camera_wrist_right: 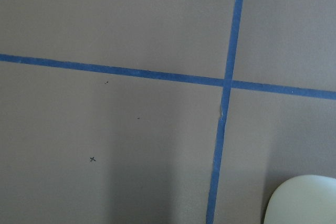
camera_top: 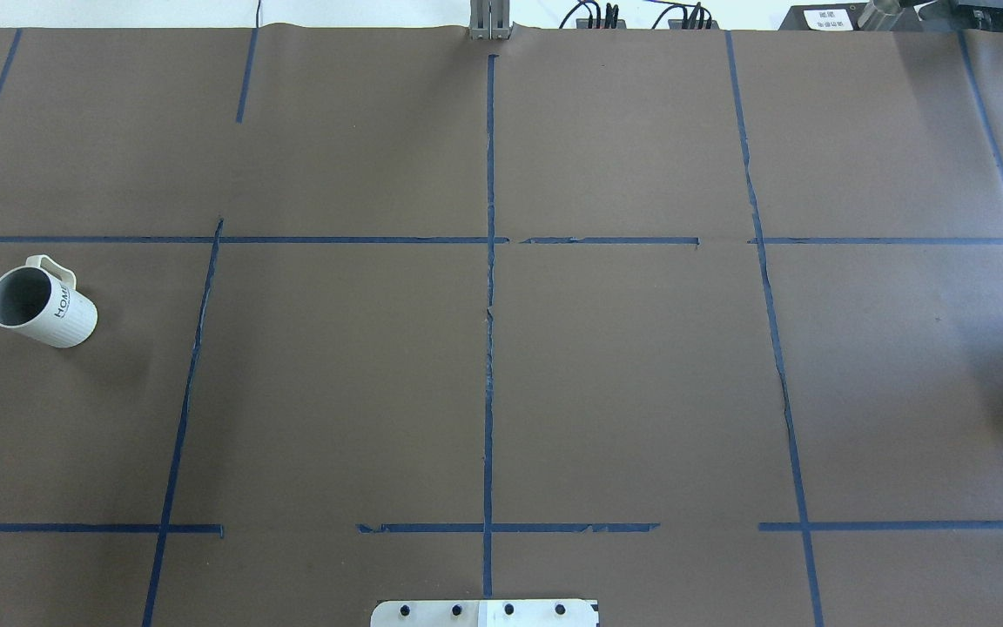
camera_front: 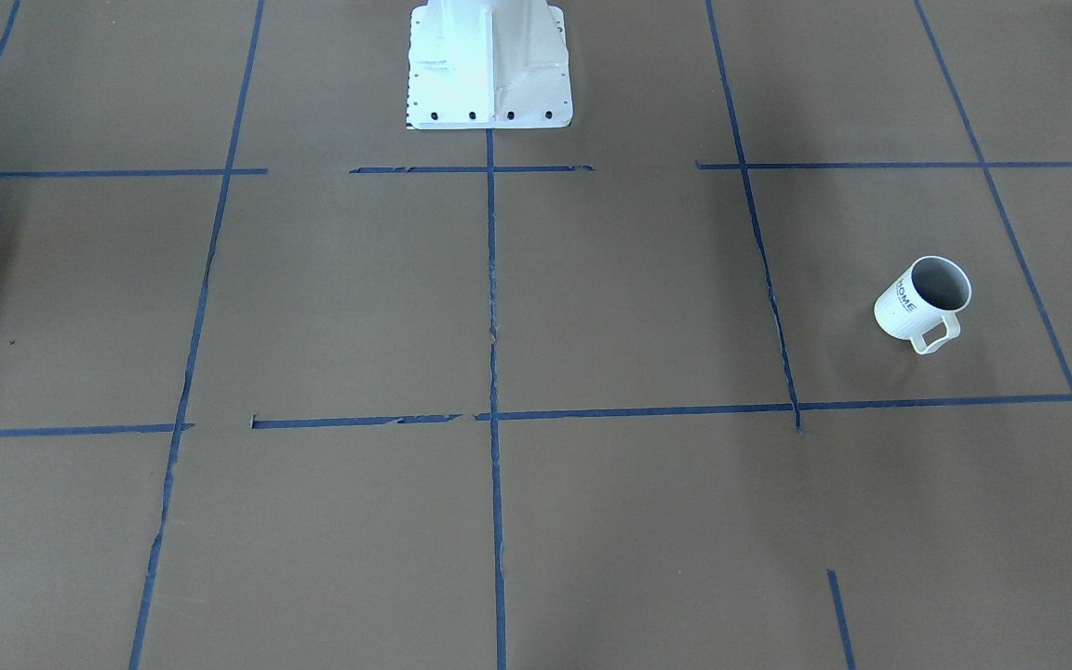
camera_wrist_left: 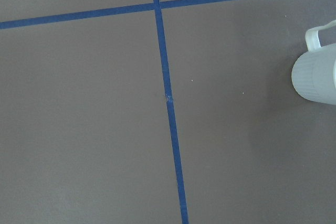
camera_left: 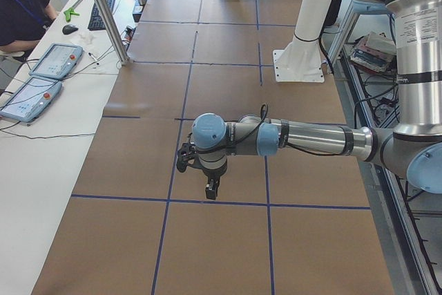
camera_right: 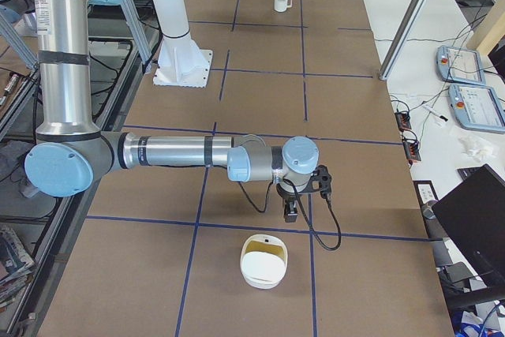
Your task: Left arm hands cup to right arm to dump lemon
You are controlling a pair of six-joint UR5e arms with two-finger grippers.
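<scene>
The cup (camera_front: 922,302) is a white ribbed mug with "HOME" on its side, standing upright on the brown table, at the far left of the overhead view (camera_top: 40,305). It shows small at the far end in the exterior right view (camera_right: 282,0) and at the right edge of the left wrist view (camera_wrist_left: 317,74). What I see of its inside is grey; the lemon does not show. The left gripper (camera_left: 210,190) hangs above the table and points down; the right gripper (camera_right: 290,212) does the same. I cannot tell whether either is open or shut. Neither touches the cup.
A cream bin (camera_right: 264,260) sits on the table just in front of the right gripper, and its rim shows in the right wrist view (camera_wrist_right: 304,200). The white robot pedestal (camera_front: 489,65) stands midway along the table's edge. Blue tape lines grid the table. An operator (camera_left: 17,5) sits beside it.
</scene>
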